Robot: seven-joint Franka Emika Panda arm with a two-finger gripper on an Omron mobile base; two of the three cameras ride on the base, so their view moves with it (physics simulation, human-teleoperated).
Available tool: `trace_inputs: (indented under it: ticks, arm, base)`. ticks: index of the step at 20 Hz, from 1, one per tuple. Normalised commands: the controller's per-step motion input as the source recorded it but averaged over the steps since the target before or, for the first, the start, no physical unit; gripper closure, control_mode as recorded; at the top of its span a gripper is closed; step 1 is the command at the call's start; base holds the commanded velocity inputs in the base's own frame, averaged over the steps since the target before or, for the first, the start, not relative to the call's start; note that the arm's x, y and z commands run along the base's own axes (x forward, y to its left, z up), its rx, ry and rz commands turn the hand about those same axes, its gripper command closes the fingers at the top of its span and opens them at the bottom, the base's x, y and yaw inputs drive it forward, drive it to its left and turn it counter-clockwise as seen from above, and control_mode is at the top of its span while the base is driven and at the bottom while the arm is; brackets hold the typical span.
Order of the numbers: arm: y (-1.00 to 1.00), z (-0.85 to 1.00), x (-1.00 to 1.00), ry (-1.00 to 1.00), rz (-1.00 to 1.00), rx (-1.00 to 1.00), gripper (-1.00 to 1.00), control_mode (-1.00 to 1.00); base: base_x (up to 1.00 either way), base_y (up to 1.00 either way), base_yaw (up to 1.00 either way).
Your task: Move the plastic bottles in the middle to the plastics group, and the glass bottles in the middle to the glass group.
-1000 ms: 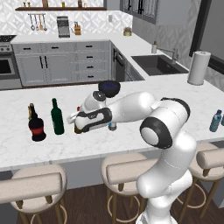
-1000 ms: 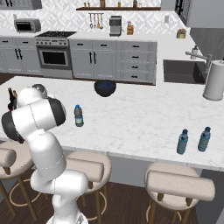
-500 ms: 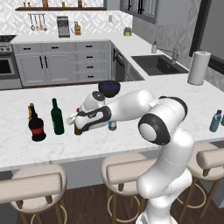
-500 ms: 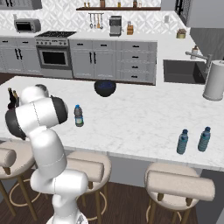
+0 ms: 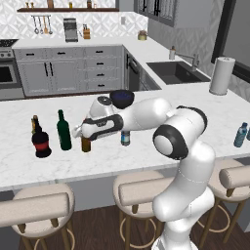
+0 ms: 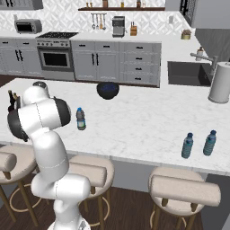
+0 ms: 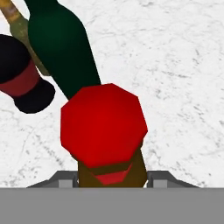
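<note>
My gripper (image 5: 84, 133) is shut on the neck of the amber-brown bottle (image 5: 86, 145), which stands upright just right of the tall dark green bottle (image 5: 63, 131). Seen from above in the hand view, its red top (image 7: 103, 124) sits between my fingertips (image 7: 65, 179), with the green bottle (image 7: 63, 48) close beyond. Further left stand the squat black red-labelled bottle (image 5: 41, 144) and the slim brown bottle with a yellowish neck (image 5: 35, 122). The small clear water bottle (image 5: 125, 138) stands behind my forearm, mid-counter (image 6: 81, 119). Light blue plastic bottles (image 6: 187, 146) stand at the counter's right end.
A dark bowl (image 5: 122, 97) sits on the far side of the island counter (image 5: 146, 156). A paper towel roll (image 5: 220, 75) stands at the right, near the sink (image 5: 178, 72). Stools (image 5: 146, 188) line the near edge.
The amber-brown bottle in my gripper has come down slightly beside the green bottle. The other bottles have not moved.
</note>
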Motion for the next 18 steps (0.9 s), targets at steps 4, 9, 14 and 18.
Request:
trace_inputs:
  ticks: [4, 9, 14, 18]
  arm:
    - [0.0, -0.13, 0.02, -0.01, 0.0, 0.0, 1.0, -1.0]
    - [0.0, -0.19, 0.0, -0.11, 0.0, 0.0, 1.0, -1.0]
    - [0.04, -0.4, 0.0, -0.08, 0.0, 0.0, 1.0, -1.0]
    - [0.06, -0.26, 0.0, 0.0, 0.0, 0.0, 1.0, -1.0]
  base:
    - [0.0, 0.0, 0.0]
    - [0.0, 0.0, 0.0]
    - [0.0, 0.0, 0.0]
    - [0.0, 0.0, 0.0]
